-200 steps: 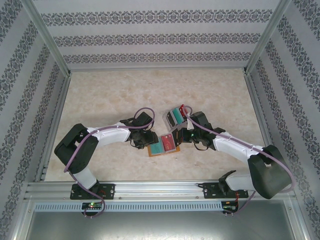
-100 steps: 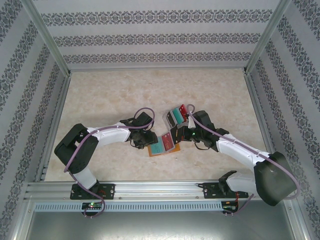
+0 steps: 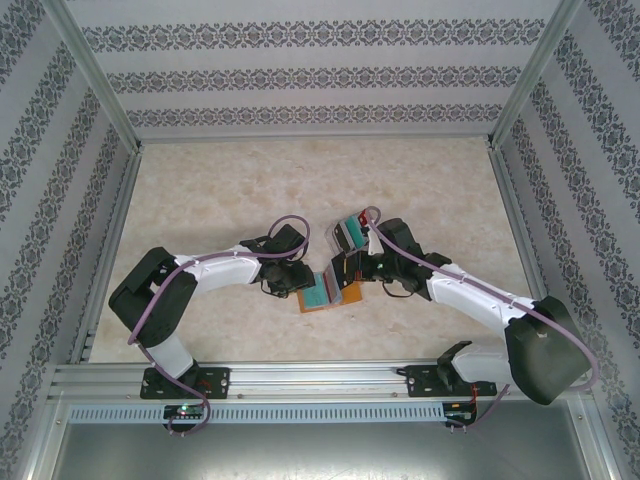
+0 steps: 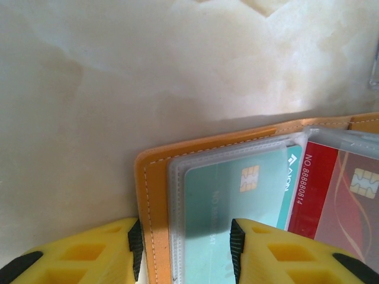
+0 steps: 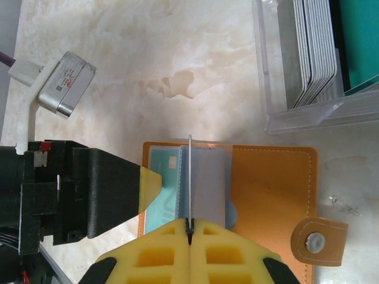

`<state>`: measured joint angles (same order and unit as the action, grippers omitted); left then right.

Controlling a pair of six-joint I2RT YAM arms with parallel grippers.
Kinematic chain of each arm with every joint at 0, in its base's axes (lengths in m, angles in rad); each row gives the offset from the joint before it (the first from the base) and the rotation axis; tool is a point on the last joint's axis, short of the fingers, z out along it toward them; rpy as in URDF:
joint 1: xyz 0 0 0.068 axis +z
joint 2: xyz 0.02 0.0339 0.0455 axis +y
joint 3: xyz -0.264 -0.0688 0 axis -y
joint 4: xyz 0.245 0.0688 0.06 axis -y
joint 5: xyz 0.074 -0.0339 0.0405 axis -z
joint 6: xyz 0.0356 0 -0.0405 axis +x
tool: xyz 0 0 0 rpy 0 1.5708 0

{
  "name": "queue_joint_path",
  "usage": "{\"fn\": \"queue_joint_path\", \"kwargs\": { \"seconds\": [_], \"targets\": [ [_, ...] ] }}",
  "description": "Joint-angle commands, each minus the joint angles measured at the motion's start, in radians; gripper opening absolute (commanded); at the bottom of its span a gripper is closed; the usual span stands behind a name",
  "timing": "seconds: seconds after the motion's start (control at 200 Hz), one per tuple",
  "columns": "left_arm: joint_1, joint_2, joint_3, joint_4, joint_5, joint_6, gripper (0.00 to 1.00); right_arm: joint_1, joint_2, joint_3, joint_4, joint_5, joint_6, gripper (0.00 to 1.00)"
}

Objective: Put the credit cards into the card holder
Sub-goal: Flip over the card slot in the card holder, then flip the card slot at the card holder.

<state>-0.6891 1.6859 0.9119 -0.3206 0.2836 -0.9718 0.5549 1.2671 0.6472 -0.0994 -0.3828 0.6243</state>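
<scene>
The orange card holder (image 3: 347,295) (image 5: 272,189) lies open on the marble table. A teal card (image 4: 237,201) (image 5: 161,183) sits in its clear left pocket. My left gripper (image 4: 186,245) (image 3: 303,283) is open, its pads straddling the holder's left edge (image 4: 155,195) and the teal card. My right gripper (image 5: 189,228) (image 3: 352,270) is shut on a black card (image 4: 331,195), which stands on edge (image 5: 190,171) over the holder's middle, partly under a clear sleeve. A grey pocket (image 5: 210,183) lies just right of it.
A clear tray (image 5: 278,89) (image 3: 350,232) with stacked grey-white and teal cards stands just beyond the holder. The holder's snap tab (image 5: 317,241) sticks out on its right side. Patterned walls and metal rails enclose the table.
The right gripper has lifted the black card a little. The left jaws have narrowed a little.
</scene>
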Motion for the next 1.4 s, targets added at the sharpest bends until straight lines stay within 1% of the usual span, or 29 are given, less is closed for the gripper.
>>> {"fn": "queue_joint_path", "kwargs": {
  "seconds": [0.0,0.125,0.31,0.465,0.565,0.605,0.684,0.824,1.009,1.154,1.274,1.329,1.394],
  "targets": [
    [-0.035,0.023,-0.011,0.140,0.047,0.010,0.45,0.023,0.015,0.033,0.028,-0.027,0.012,0.02],
    [-0.035,0.023,-0.009,0.140,0.044,0.012,0.43,0.045,0.056,0.065,0.008,-0.028,-0.013,0.02],
    [-0.036,0.009,-0.018,0.135,0.033,0.003,0.41,0.045,0.099,0.075,-0.007,-0.004,-0.009,0.02],
    [-0.035,-0.008,-0.023,0.121,0.017,0.010,0.41,0.037,0.063,0.069,-0.045,0.068,-0.024,0.02],
    [-0.036,-0.019,-0.021,0.115,0.015,0.014,0.40,0.033,-0.019,0.046,-0.093,0.197,-0.027,0.01],
    [-0.036,-0.025,-0.018,0.111,0.011,0.017,0.41,0.018,-0.054,0.028,-0.097,0.219,-0.025,0.01],
    [-0.036,-0.027,-0.010,0.108,0.008,0.024,0.41,-0.016,-0.095,0.012,-0.084,0.163,-0.038,0.01],
    [-0.038,-0.028,-0.003,0.133,0.037,0.041,0.42,-0.012,-0.096,0.034,-0.091,0.094,-0.042,0.01],
    [-0.043,-0.032,0.034,0.103,0.040,0.061,0.44,-0.015,-0.082,-0.004,-0.061,0.141,0.000,0.01],
    [-0.056,-0.034,0.067,0.077,0.046,0.088,0.47,-0.021,-0.025,0.011,-0.063,0.086,-0.010,0.01],
    [-0.065,-0.003,0.112,0.061,0.076,0.118,0.48,-0.019,0.017,0.015,-0.065,0.085,0.001,0.00],
    [-0.069,0.020,0.131,0.057,0.091,0.125,0.48,-0.021,0.017,0.014,-0.070,0.101,0.001,0.00],
    [-0.074,0.051,0.158,0.059,0.115,0.129,0.49,-0.024,0.003,0.014,-0.105,0.157,0.008,0.00]
  ]
}}
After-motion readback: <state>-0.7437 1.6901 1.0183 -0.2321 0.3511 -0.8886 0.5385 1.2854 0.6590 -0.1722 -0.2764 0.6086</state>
